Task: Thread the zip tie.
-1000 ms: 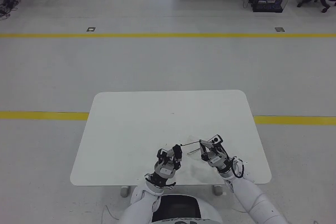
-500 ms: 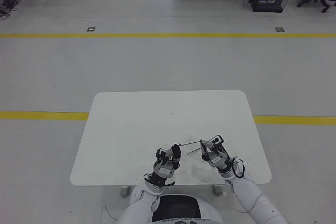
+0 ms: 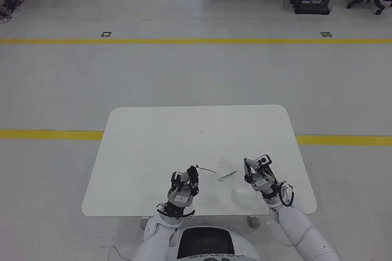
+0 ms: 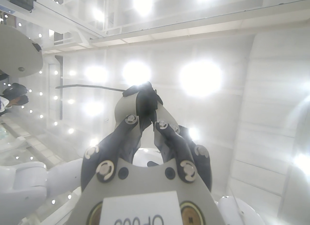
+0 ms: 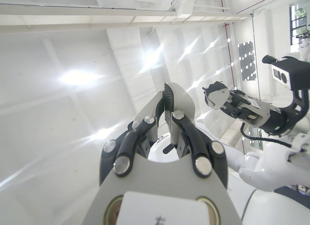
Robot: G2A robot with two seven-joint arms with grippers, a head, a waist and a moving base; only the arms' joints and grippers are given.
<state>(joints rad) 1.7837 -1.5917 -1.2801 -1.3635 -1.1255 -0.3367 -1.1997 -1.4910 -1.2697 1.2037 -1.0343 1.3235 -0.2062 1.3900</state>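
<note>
Over the table (image 3: 183, 130), the left gripper (image 4: 145, 97) is clamping the zip tie (image 4: 89, 87); the right gripper (image 5: 164, 100) (fingers together, empty) is risking missing its thin tail.

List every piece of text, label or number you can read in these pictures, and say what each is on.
White label on the left gripper base: upside-down characters, cut off by the picture's edge, not readable whole.
White tag on the right gripper base: one fragment of a mark, unreadable.
Small label on the left gripper's body, right wrist view: too small.
Zip tie, table: no text.
</note>
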